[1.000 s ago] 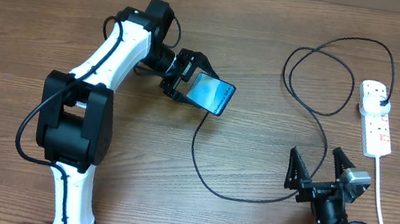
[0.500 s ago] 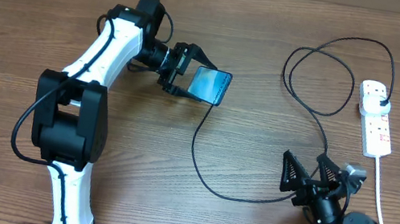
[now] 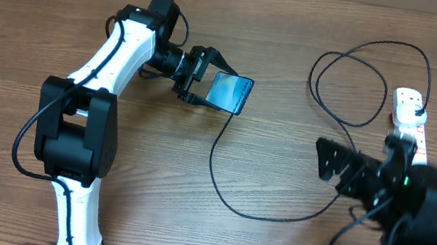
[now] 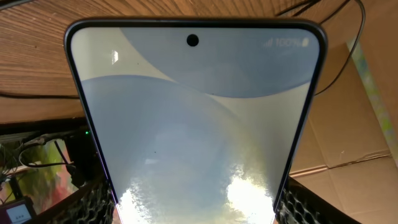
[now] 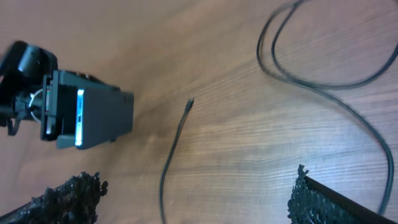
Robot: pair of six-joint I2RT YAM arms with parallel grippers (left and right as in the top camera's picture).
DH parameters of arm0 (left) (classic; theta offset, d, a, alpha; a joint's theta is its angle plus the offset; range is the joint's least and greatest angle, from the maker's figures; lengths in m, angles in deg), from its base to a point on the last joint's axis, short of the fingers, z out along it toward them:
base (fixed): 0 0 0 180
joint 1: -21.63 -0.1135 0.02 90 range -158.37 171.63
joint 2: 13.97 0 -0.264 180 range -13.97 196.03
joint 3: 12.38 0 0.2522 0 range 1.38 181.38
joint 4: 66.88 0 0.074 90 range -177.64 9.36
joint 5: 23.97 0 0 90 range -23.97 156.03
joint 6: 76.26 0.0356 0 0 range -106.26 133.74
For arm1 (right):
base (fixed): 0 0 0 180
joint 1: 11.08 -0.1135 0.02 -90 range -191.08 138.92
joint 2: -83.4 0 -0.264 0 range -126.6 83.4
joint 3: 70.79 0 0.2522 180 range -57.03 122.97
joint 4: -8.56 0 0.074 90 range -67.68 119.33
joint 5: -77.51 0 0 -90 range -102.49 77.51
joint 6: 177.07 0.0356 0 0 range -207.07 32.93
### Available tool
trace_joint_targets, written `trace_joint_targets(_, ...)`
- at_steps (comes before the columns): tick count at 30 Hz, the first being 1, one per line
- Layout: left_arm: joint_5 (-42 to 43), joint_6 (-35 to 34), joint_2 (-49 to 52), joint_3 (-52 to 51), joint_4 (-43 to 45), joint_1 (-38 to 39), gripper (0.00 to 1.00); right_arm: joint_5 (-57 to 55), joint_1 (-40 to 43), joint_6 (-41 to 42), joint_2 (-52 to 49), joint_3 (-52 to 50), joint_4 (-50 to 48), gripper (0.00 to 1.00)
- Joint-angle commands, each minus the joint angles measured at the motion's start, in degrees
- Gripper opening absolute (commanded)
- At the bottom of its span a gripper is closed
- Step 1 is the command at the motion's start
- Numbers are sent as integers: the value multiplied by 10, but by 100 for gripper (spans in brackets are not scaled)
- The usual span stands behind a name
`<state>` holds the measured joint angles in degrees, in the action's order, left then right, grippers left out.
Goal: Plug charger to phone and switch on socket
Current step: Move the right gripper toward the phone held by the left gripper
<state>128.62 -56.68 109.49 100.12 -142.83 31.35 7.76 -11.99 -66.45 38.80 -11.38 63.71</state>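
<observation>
Right of centre, right tool (image 3: pixel 325 161), wide and empty, has swung up toward charger (image 5: pixel 176 138). Tip lies unplugged on counter (image 3: pixel 24 10) below phone (image 3: pixel 230 93), gripped by left tool (image 3: pixel 209 85).

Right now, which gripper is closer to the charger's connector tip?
Left. The left gripper, holding the phone, is right beside the connector tip; the right gripper is open and much farther away.

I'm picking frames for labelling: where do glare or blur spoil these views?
Left wrist: white glare patches on the lower screen of the phone, which fills the frame. Overhead: the right gripper and its arm are motion-smeared; the rest is sharp. Right wrist: the charger loop at upper right is streaked.
</observation>
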Motion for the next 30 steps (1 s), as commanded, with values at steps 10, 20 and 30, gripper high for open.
trace_joint_targets(10, -40, -21, 0, 15, -1, 2, 58, 102, -5, -28, -208, 232, 110, 100)
trace_joint_targets(20, -157, -40, 0, 15, -1, 21, 59, 129, -65, 19, -336, 229, 73, 93)
trace_joint_targets(30, -160, -59, 0, 15, -1, 41, 59, 85, -163, 120, -427, 229, -19, 85)
